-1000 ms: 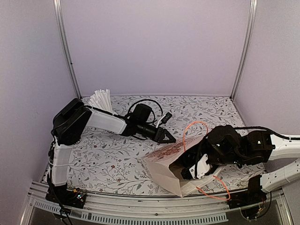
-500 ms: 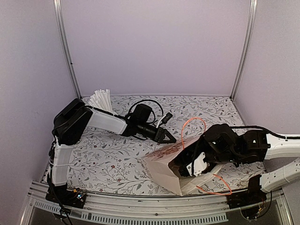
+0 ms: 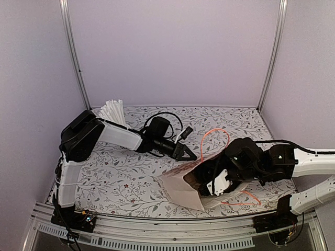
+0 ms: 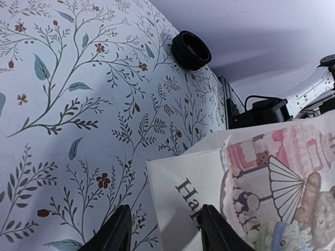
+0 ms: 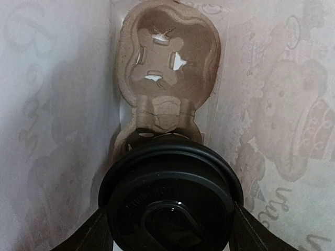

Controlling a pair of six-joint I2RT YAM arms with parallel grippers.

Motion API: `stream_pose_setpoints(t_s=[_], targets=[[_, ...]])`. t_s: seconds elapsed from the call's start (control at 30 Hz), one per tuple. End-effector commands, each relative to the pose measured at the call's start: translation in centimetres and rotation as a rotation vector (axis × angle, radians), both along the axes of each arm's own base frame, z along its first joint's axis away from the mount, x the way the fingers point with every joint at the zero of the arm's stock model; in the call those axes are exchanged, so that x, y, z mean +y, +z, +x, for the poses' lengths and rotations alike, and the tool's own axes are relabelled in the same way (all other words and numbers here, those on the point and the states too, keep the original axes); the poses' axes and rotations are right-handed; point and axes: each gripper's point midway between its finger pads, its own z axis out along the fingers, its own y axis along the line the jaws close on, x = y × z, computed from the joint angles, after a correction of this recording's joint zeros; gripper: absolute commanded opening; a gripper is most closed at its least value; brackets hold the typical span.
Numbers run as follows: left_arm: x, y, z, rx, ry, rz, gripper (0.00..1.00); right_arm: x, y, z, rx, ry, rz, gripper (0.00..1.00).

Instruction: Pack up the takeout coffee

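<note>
My right hand (image 5: 170, 230) is clamped on the takeout coffee (image 5: 170, 201), one finger pressed to the cup at 9 o'clock and the other at 3 o'clock, just under the rim of its round black lid. The cup sits squarely between my fingers, lid facing the wrist camera, and both hand and cup are inside the paper bag (image 3: 180, 191), whose printed walls close in on either side. At 12 o'clock from the cup, deeper in the bag, lies a brown pulp cup carrier (image 5: 167, 57); the cup's far edge overlaps the carrier's near pocket, though I cannot tell whether it is seated in it. From above, the bag lies on its side at about 5 o'clock on the flowered tabletop (image 3: 125, 183), its mouth toward 3 o'clock, where my right hand (image 3: 217, 183) reaches in. My left hand (image 3: 188, 154) hovers at the bag's 11 o'clock, fingers apart and gripping nothing, just beside the bag's printed edge. White straws (image 3: 112, 111) stand at 10 o'clock.
</note>
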Motion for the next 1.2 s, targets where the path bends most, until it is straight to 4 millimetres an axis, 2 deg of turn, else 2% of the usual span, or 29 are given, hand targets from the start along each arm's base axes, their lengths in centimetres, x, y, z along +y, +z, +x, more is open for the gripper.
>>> stream_pose_setpoints(t_s=[0.0, 0.17, 0.33, 0.63, 0.87, 1.03, 1.17], targets=[[0.0, -0.7, 0.2, 0.008, -0.012, -0.006, 0.48, 0.2, -0.4, 0.3, 0.033, -0.005, 0.003, 0.37], [0.1, -0.8, 0.1, 0.013, -0.016, -0.009, 0.47, 0.7, 0.0, 0.7, 0.056, -0.016, 0.009, 0.38], [0.1, -0.8, -0.1, 0.012, -0.018, -0.012, 0.47, 1.2, 0.5, 0.2, 0.117, -0.006, 0.007, 0.38], [0.8, -1.2, 0.6, -0.012, 0.036, 0.035, 0.56, 1.9, 0.2, -0.6, 0.282, -0.033, -0.057, 0.38], [2.4, -1.6, 1.8, -0.023, 0.106, 0.081, 0.58, 2.7, 0.0, 0.1, 0.370, -0.078, -0.091, 0.38], [4.6, -1.7, 3.3, -0.032, 0.186, 0.120, 0.59, 3.2, -0.6, 0.1, 0.448, -0.078, -0.127, 0.38], [6.0, -1.4, 3.6, -0.040, 0.219, 0.126, 0.59, 3.8, -0.8, 0.6, 0.513, -0.088, -0.140, 0.38]])
